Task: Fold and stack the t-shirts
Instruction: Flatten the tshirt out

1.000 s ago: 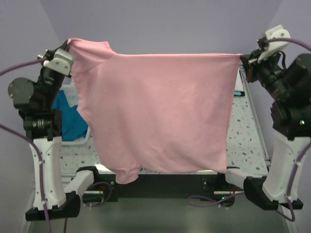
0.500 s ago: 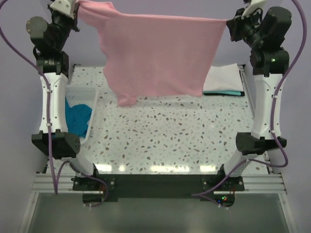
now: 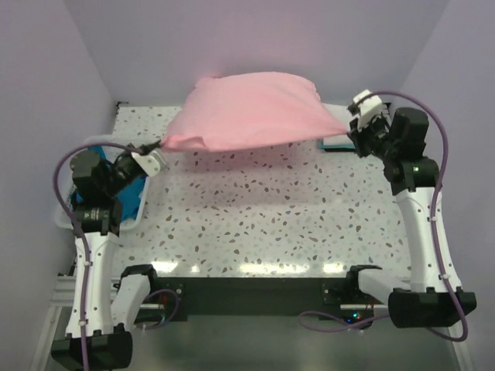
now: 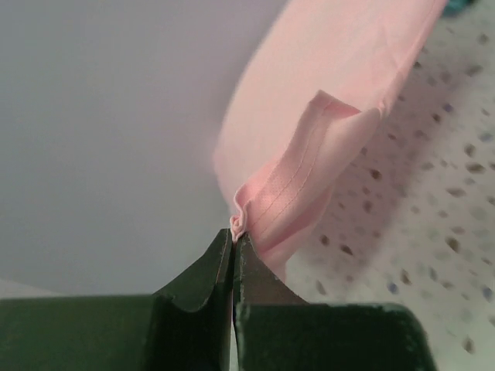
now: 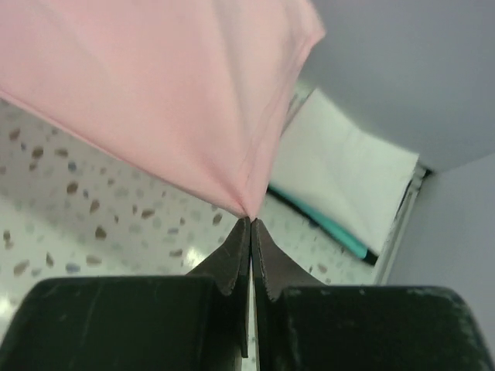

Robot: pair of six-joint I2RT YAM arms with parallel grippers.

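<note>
The light pink t-shirt (image 3: pixel 251 110) billows in the air above the far half of the table, stretched between both grippers. My left gripper (image 3: pixel 161 145) is shut on its left corner, a bunched hem (image 4: pixel 267 205). My right gripper (image 3: pixel 349 130) is shut on its right corner (image 5: pixel 232 189). A folded white t-shirt (image 5: pixel 340 174) lies on a folded teal one (image 5: pixel 317 220) at the far right of the table, mostly hidden by my right gripper in the top view. A teal-blue t-shirt (image 3: pixel 133 188) lies in the basket at the left.
The white basket (image 3: pixel 63 220) stands at the table's left edge beside my left arm. The speckled tabletop (image 3: pixel 255 216) spreads below the shirt. Purple walls close in at the back and sides.
Both arms have swung down from high up. The pink shirt, which hung as a flat sheet, now balloons low over the far table.
</note>
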